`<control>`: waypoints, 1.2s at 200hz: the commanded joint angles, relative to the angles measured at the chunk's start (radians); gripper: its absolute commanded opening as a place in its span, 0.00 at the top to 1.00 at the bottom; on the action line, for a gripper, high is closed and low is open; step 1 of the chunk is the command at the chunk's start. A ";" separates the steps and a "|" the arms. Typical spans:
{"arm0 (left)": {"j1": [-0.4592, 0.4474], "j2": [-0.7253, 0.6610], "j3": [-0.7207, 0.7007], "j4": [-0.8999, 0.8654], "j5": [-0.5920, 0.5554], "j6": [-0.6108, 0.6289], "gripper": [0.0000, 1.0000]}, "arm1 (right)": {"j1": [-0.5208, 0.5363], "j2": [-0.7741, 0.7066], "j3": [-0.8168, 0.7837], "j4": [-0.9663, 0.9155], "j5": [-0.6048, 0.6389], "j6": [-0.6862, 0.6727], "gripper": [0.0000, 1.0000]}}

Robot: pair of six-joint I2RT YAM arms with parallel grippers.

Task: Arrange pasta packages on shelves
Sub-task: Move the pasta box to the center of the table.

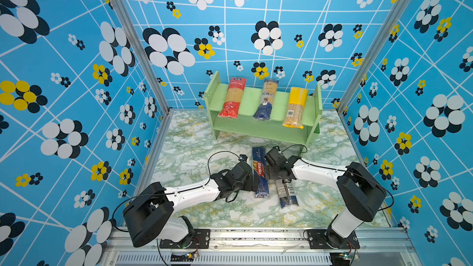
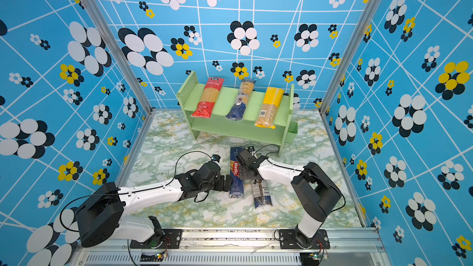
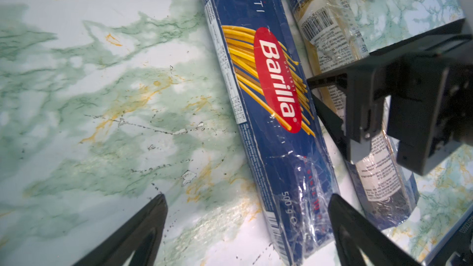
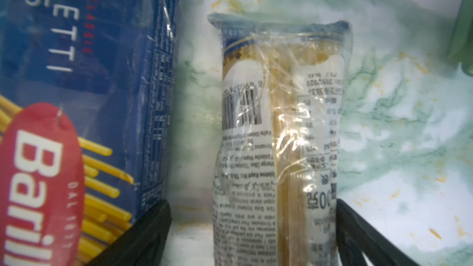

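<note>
The left arm (image 1: 192, 193) stretches low from its near base toward the middle of the table (image 1: 204, 149). The left gripper (image 3: 247, 195) is level with the side of the Barilla pack (image 1: 260, 172). Its jaws are spread wide: one black tapered finger (image 3: 143, 226) is out over bare table and the other is at the pack's far edge, with nothing pinched. The right arm (image 1: 320, 171) rises to a raised elbow, runs inward and bends its wrist down. The right gripper (image 4: 252, 203) straddles the label pack (image 1: 288, 193) with its jaws parted. One finger (image 4: 358, 229) is against the pack's edge, and the other stands clear of it, by the Barilla pack. Both packs lie flat on the table in front of the shelf (image 1: 249, 101), side by side and slightly splayed. The Barilla pack is long and flat, in glossy dark blue film with a red oval logo, printed yellow strands and a crinkled clear window near one end. The label pack is wrinkled clear film over pale strands, with a white barcode label and navy ends. The table has a green and white marble pattern with ochre veins and dark scuffs. The shelf is matte pale green board with two tiers and upright side panels. Across its top tier lie the red pack (image 1: 233, 97), the navy-end pack (image 1: 266, 101) and the yellow pack (image 1: 295, 107), apart from one another, their front ends overhanging the edge.
</note>
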State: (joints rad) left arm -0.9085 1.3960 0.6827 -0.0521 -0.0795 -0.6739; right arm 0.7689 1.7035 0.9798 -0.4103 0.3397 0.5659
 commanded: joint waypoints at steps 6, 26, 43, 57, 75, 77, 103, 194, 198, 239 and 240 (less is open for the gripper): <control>-0.016 -0.031 -0.014 0.029 -0.020 -0.003 0.01 | 0.028 0.043 0.060 0.013 -0.013 0.015 0.01; -0.022 -0.024 -0.012 0.031 -0.016 0.000 0.01 | 0.029 0.040 0.055 0.003 0.006 0.004 0.01; -0.033 -0.020 -0.009 0.026 -0.019 0.003 0.01 | 0.029 0.022 0.044 -0.006 0.024 -0.017 0.01; -0.050 -0.015 -0.001 0.020 -0.024 0.009 0.01 | 0.029 0.004 0.036 -0.018 0.043 -0.036 0.01; -0.075 0.002 0.015 -0.004 -0.047 0.009 0.01 | 0.028 -0.027 0.022 -0.037 0.070 -0.069 0.01; -0.078 0.005 0.018 -0.007 -0.049 0.009 0.01 | 0.028 -0.032 0.021 -0.040 0.075 -0.070 0.01; -0.109 0.049 0.046 -0.054 -0.083 -0.007 0.01 | 0.023 -0.076 0.005 -0.057 0.083 -0.101 0.01; -0.170 0.225 0.149 -0.135 -0.148 -0.078 0.01 | 0.011 -0.147 -0.036 -0.047 0.051 -0.115 0.01; -0.170 0.232 0.153 -0.139 -0.148 -0.081 0.01 | 0.010 -0.150 -0.040 -0.045 0.051 -0.115 0.01; -0.168 0.240 0.129 -0.199 -0.213 -0.101 0.01 | -0.008 -0.184 -0.066 -0.049 0.055 -0.112 0.01; -0.167 0.240 0.128 -0.201 -0.216 -0.101 0.01 | -0.008 -0.185 -0.066 -0.049 0.055 -0.112 0.01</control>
State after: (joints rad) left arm -1.0748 1.6295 0.8200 -0.1558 -0.2127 -0.7574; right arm 0.7734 1.5547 0.9360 -0.4389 0.3878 0.4561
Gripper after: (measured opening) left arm 0.992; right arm 0.991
